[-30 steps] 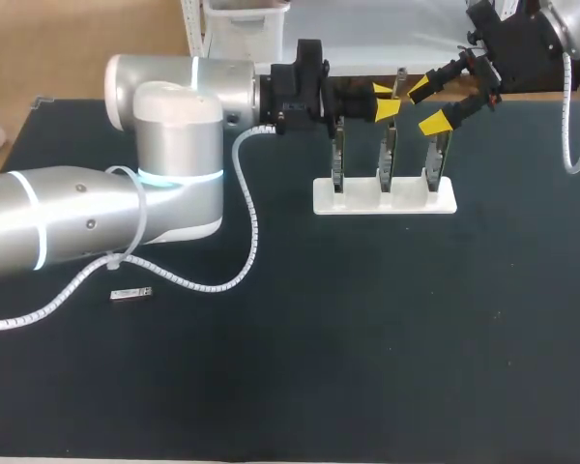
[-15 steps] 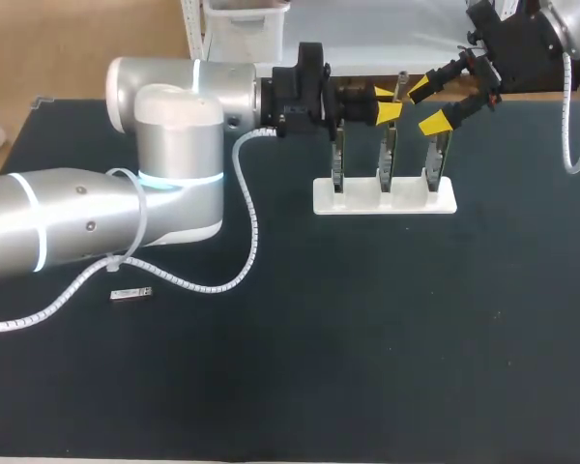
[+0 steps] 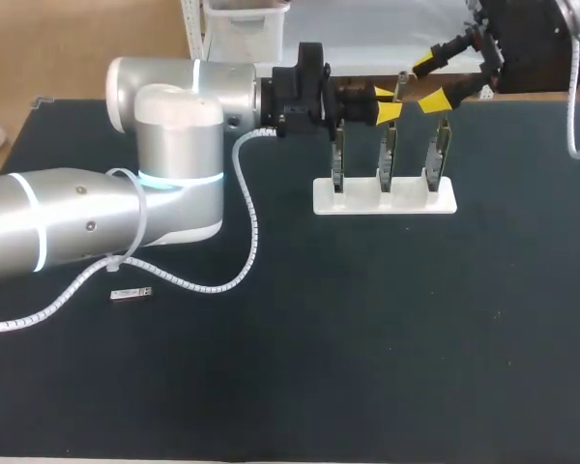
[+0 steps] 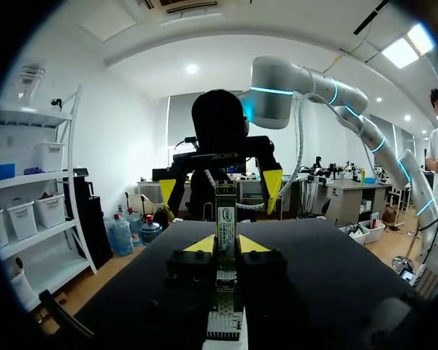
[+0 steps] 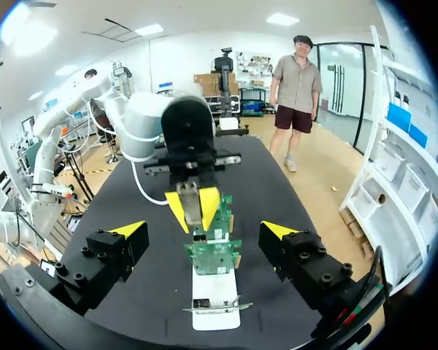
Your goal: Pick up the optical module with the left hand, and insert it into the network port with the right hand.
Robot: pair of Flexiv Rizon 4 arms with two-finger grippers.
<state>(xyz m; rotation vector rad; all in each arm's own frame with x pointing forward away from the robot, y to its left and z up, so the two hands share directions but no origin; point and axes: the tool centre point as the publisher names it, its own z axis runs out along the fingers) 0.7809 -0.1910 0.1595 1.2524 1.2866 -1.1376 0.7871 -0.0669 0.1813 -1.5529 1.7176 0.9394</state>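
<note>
My left gripper [image 3: 385, 103] hovers over the far side of the table, above the boards, shut on a slim metal optical module [image 3: 401, 85] that sticks out past its yellow tips. In the left wrist view the module [image 4: 225, 219] stands clamped between the fingers [image 4: 202, 244]. My right gripper [image 3: 430, 82] faces it from the right, open wide, its tips either side of the module's end without touching. The right wrist view shows the left gripper [image 5: 193, 205] holding the module [image 5: 192, 208] ahead of my open right gripper [image 5: 203, 230]. Below stand three upright circuit boards [image 3: 388, 155] with network ports.
The boards sit in a white slotted stand [image 3: 385, 196] near the far middle of the black table. A second small module [image 3: 131, 293] lies flat at the left, beside the left arm's white cable [image 3: 246, 213].
My right gripper has lifted and drawn back a little toward the table's far edge, still open. The left gripper held still with the module.
</note>
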